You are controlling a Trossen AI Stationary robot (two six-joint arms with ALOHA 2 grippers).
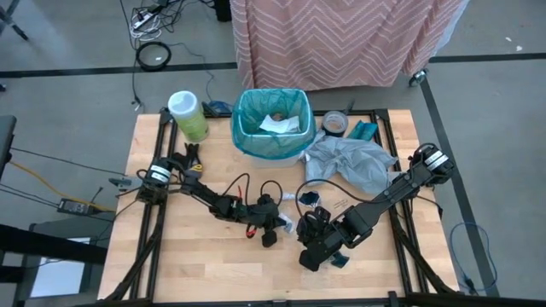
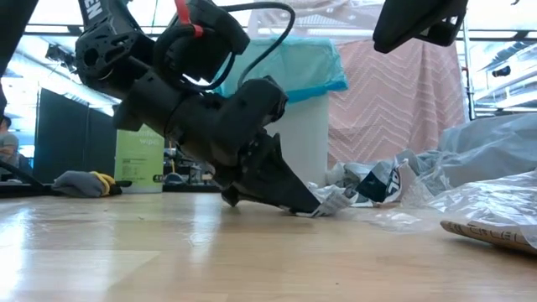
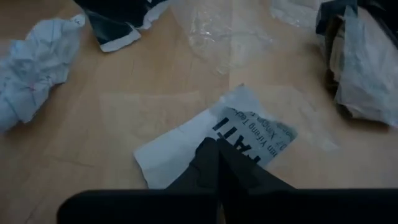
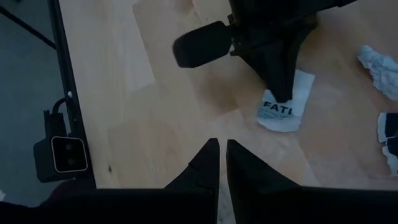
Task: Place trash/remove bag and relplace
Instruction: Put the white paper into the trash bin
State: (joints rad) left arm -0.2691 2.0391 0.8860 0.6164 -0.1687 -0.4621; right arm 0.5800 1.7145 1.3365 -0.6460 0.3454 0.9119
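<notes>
While the teal-green bag (image 1: 271, 126) lines the white bin (image 1: 294, 156) at the worktop's (image 1: 188, 247) far edge, one white wrapper (image 3: 214, 140) printed in dark letters lies flat mid-worktop, pinned under the left gripper's (image 3: 217, 163) closed fingers. The left wrist view shows a crumpled paper wad (image 3: 34, 65) and clear film (image 3: 221, 34) nearby. The right gripper (image 4: 222, 163) hovers just beside with fingers closed on nothing.
</notes>
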